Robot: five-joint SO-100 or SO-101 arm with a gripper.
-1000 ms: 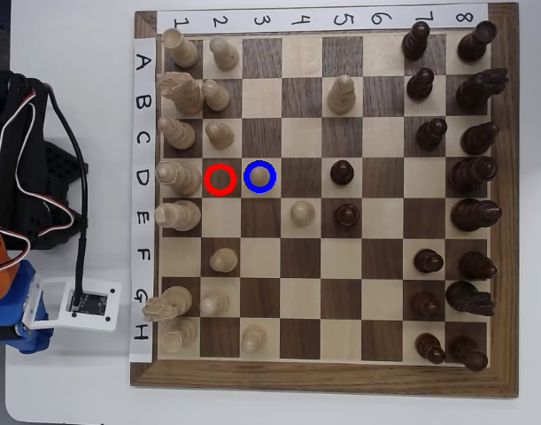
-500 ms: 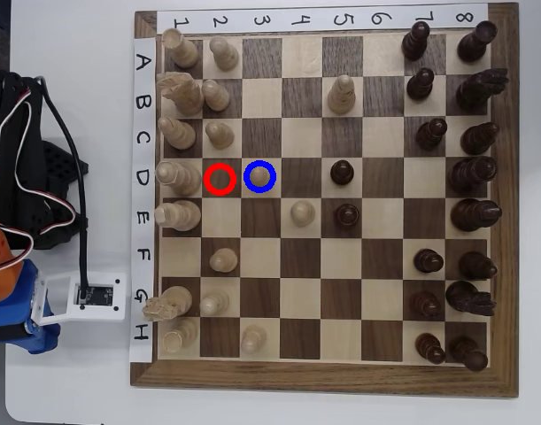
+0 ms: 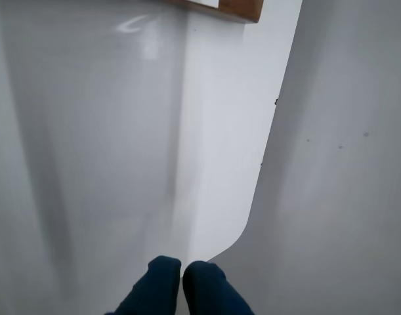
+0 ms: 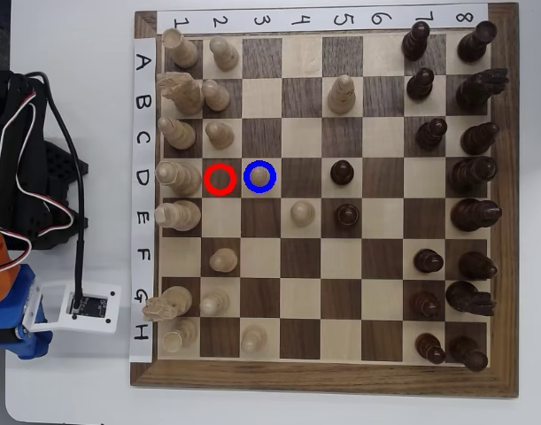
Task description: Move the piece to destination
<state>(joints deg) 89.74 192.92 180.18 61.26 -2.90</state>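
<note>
We begin with the white bench, which carries the wooden chessboard filling most of the overhead view, its left edge lined with a lettered strip and its top edge with numbers. At the far left of that view, off the board, sits the arm, a black body with looped cables, an orange and blue end, and a white camera module near the board's lower left corner. In the wrist view the gripper enters from the bottom edge, its two dark blue fingers pressed together with nothing between them, pointing over bare bench toward a corner of the board at the top of the frame. On the board, the blue ring marks the destination square in row D, column 3, and the pale pawn appears to stand inside it already, upright, its round head seen from above. The red ring just to its left encloses an empty dark square. The pawn lies well to the right of the fingers in the overhead view and higher in the frame, past the pale back-row pieces, so we judge the move complete with the arm parked clear.
</note>
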